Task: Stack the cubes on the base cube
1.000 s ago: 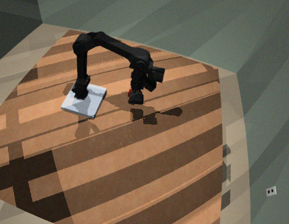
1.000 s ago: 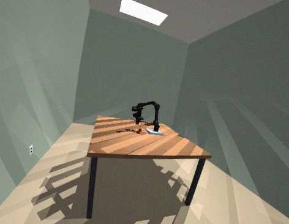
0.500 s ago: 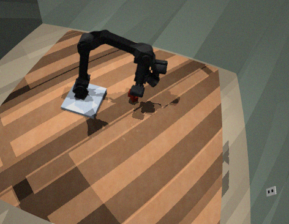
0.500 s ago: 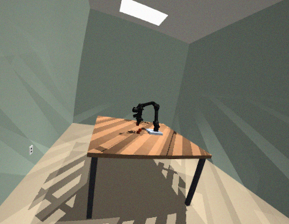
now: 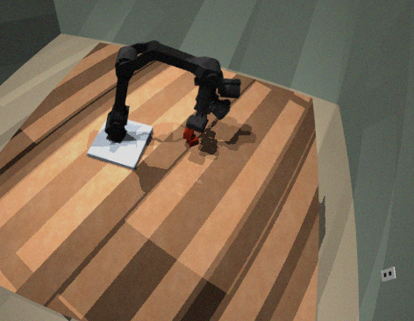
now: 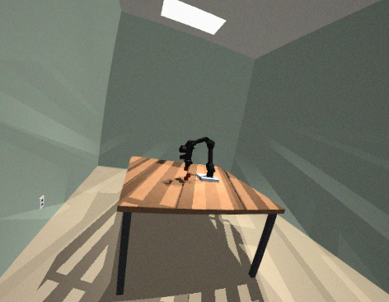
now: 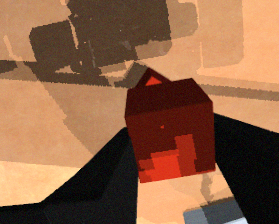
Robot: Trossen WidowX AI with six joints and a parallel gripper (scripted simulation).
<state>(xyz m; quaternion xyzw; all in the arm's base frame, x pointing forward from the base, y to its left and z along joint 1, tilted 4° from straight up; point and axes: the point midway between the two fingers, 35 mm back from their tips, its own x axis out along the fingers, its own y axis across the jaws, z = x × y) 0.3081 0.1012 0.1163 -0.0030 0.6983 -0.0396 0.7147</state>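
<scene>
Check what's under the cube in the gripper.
In the wrist view the held cube covers most of what lies below. Only a red corner of another cube peeks out past its far edge; that cube's remainder and how they sit are hidden.
</scene>
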